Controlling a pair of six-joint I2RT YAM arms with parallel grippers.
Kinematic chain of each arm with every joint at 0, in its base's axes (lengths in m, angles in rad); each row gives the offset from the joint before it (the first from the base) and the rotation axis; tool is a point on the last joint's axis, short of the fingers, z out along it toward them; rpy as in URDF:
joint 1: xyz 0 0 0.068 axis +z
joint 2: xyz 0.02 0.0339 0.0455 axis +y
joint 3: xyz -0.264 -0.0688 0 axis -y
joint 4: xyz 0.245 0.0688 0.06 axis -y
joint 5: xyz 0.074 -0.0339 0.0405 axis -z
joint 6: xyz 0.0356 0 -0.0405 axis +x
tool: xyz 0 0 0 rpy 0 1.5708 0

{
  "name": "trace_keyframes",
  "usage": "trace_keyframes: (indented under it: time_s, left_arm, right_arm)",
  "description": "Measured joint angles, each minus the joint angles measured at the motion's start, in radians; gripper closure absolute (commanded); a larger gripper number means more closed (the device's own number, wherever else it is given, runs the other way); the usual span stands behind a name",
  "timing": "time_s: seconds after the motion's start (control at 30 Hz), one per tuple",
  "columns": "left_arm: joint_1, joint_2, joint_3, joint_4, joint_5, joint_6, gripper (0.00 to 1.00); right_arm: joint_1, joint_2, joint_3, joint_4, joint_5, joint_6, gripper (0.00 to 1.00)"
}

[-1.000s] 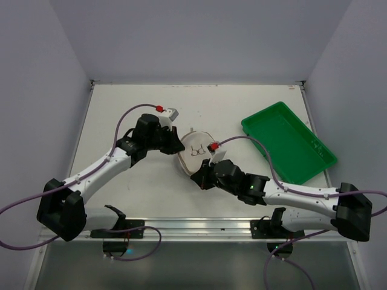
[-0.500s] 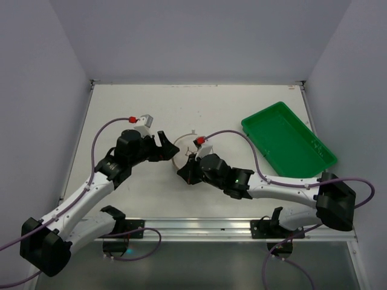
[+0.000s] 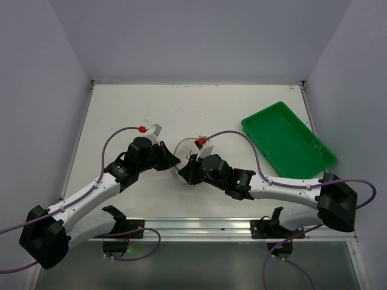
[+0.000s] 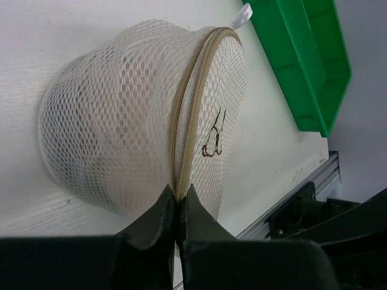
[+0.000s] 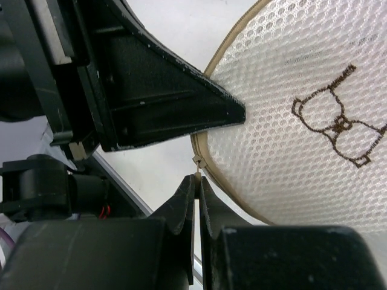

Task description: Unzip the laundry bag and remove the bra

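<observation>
The laundry bag [image 3: 183,147], a cream mesh round case with a tan zipper rim, stands on edge between my two grippers. Its dark brown bra outline shows in the left wrist view [image 4: 213,134] and the right wrist view [image 5: 335,124]. My left gripper [image 4: 177,194] is shut on the tan zipper rim [image 4: 187,115] at the bag's near edge; in the top view it [image 3: 174,161] is at the bag's left. My right gripper [image 5: 198,181] is shut on the small zipper pull [image 5: 198,162]; in the top view it [image 3: 188,171] is just below the bag. The bra is hidden inside the mesh.
A green rectangular tray [image 3: 289,140] lies at the right of the white table and shows in the left wrist view [image 4: 302,54]. The metal rail [image 3: 199,226] runs along the near edge. The two grippers are very close together; the left one's finger [image 5: 169,103] fills the right wrist view.
My left gripper drew back to the left, then came in again and shut on the bag's rim. My right gripper moved up and left to the bag's near edge.
</observation>
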Motion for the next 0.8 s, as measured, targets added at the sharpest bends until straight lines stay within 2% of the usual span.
trace_keyframes:
  time_s: [0.37,0.67,0.73,0.77,0.8]
  left_arm:
    - [0.018,0.150,0.127,-0.018,0.038,0.155,1.00]
    - [0.082,0.286,0.286,-0.085,0.117,0.425,1.00]
    - [0.085,0.310,0.305,-0.095,0.134,0.462,0.91]
    - [0.085,0.317,0.311,-0.101,0.139,0.472,0.76]
    - [0.085,0.319,0.312,-0.103,0.140,0.478,0.70]
  right_arm:
    - [-0.003,-0.137,-0.101,-0.046,0.000,-0.041,1.00]
    - [-0.009,-0.163,-0.114,-0.077,-0.001,-0.066,1.00]
    - [-0.009,-0.155,-0.113,-0.075,-0.001,-0.067,1.00]
    - [-0.009,-0.146,-0.109,-0.073,-0.003,-0.067,1.00]
    - [-0.009,-0.133,-0.104,-0.071,-0.008,-0.066,1.00]
